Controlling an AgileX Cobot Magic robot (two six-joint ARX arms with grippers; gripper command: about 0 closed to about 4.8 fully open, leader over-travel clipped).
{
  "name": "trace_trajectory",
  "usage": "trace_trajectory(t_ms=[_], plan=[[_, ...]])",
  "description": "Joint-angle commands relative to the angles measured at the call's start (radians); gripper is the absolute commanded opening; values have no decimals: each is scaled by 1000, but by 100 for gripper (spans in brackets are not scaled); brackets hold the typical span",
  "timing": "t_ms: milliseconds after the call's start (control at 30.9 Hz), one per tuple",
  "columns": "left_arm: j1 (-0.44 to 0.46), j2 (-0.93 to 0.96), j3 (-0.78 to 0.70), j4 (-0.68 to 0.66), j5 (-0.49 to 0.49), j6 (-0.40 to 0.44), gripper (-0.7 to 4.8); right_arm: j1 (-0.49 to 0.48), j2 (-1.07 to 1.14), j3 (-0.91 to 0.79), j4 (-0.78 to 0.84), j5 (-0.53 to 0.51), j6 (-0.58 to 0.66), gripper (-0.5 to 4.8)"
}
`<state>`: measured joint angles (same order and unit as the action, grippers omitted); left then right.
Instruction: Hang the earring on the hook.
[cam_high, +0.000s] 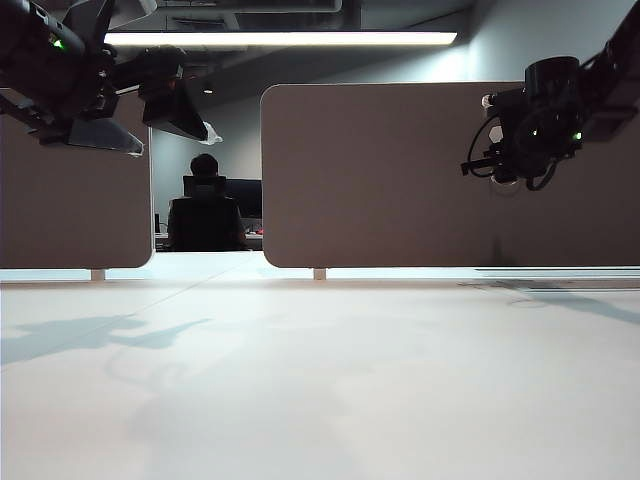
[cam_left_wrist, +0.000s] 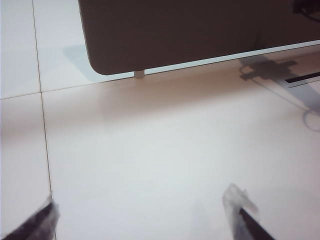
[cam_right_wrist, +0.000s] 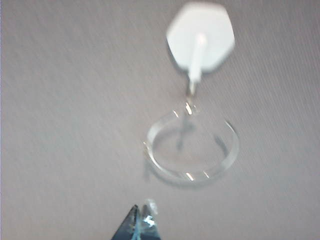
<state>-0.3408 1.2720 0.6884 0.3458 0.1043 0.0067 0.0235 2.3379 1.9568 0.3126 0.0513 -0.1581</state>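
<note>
- Exterior view: the left gripper (cam_high: 150, 125) hangs high at the left edge, in front of the left divider panel (cam_high: 70, 200), holding nothing. The right gripper (cam_high: 500, 165) is up against the right brown panel (cam_high: 400, 170), near its top right. The hook (cam_high: 496, 134) shows only as a small pale spot beside the arm; the earring shows only faintly here. The table (cam_high: 320, 380) below is bare apart from shadows.
- Left wrist view: the left gripper's two fingertips (cam_left_wrist: 240, 207) stand wide apart over the white table, touching nothing. Nothing suggests trouble on this side.
- Right wrist view: the earring (cam_right_wrist: 192, 147) hangs as a thin hoop from the prong under the pale hexagonal hook (cam_right_wrist: 201, 37), lying against the panel. The picture is blurred, so I cannot tell how securely the wire sits on the prong, and the charm is not distinguishable.
- The right gripper (cam_right_wrist: 140, 220) is just beside the hoop's lower edge, its jaws pressed together and gripping nothing; it appears apart from the wire.
- Judged risk: the closed tips are near the hoop, so a move toward it could catch the wire and lift it off the short prong. A swing of the hoop could do the same.
</note>
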Motion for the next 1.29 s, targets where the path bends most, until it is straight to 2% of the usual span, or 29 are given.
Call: trace_trajectory(t_ms=[32, 162, 259, 356, 453, 485, 518, 582, 679, 776, 841, 938, 1068, 1165, 1294], plan=[[-1, -5, 4, 7, 1, 0, 479, -3, -69, 3, -109, 25, 5, -5], [-1, -15, 4, 9, 4, 0, 479, -7, -162, 2, -248, 2, 68, -5], [-1, -37, 4, 6, 16, -13, 465, -7, -261, -41, -343, -108, 93, -6], [-1, -81, 4, 6, 15, -44, 325, -5, -381, -148, -409, -206, 92, -6], [-1, -147, 4, -20, 15, -48, 105, 2, -541, -319, -445, -214, 95, -6], [-1, -177, 4, -37, 13, -48, 11, 5, -592, -375, -439, -214, 95, -6], [-1, -206, 4, -56, 9, -48, -3, 10, -660, -446, -428, -215, 96, -5], [-1, -275, 4, -106, -6, -48, -5, 11, -785, -568, -408, -229, 101, -6], [-1, -399, 4, -201, -87, -52, -6, 20, -969, -725, -366, -282, 114, -6], [-1, -524, 4, -314, -172, -68, -6, 38, -1136, -843, -360, -290, 116, -5], [-1, -599, 4, -386, -194, -88, -5, 42, -1241, -912, -364, -294, 116, -5], [-1, -720, 1, -512, -195, -97, -6, 44, -1380, -1015, -369, -302, 131, -6], [-1, -876, -18, -640, -192, -94, -6, 69, -1563, -1179, -369, -301, 222, -5], [-1, -1000, -74, -666, -190, -99, -5, 97, -1695, -1299, -362, -301, 225, -5], [-1, -1165, -200, -665, -175, -194, -5, 156, -1853, -1440, -357, -286, 225, -5]])
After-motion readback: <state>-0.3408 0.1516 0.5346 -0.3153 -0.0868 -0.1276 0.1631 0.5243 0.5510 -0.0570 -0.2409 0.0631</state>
